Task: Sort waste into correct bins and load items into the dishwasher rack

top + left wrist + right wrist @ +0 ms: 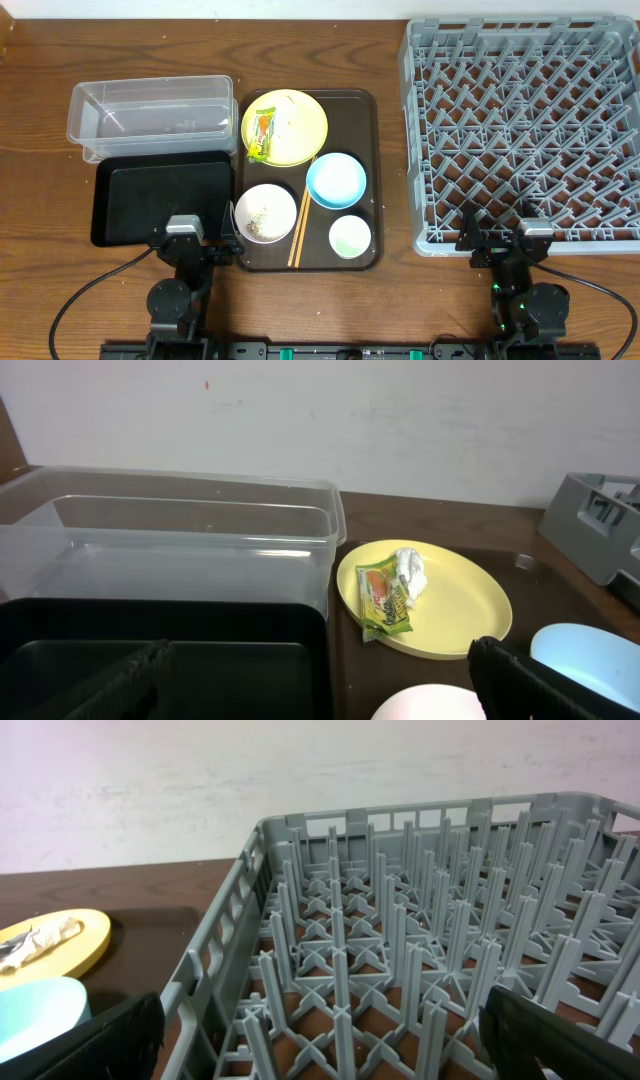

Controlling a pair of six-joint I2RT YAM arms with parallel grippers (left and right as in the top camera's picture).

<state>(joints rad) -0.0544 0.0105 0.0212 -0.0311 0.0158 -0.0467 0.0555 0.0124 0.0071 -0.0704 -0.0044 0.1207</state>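
Note:
The yellow plate on the brown tray holds the green-and-orange wrapper and white tissue; both also show in the left wrist view, wrapper and tissue. The white bowl holds brown and green food scraps. The light blue bowl, pale green cup and chopsticks lie on the tray. The clear tub and black tray are at the left. The grey rack is at the right. My left gripper is open over the black tray's near edge. My right gripper is open at the rack's near edge.
The dark brown serving tray sits between the bins and the rack. Bare wooden table shows between the tray and the rack and along the far edge. Cables run from both grippers toward the near edge.

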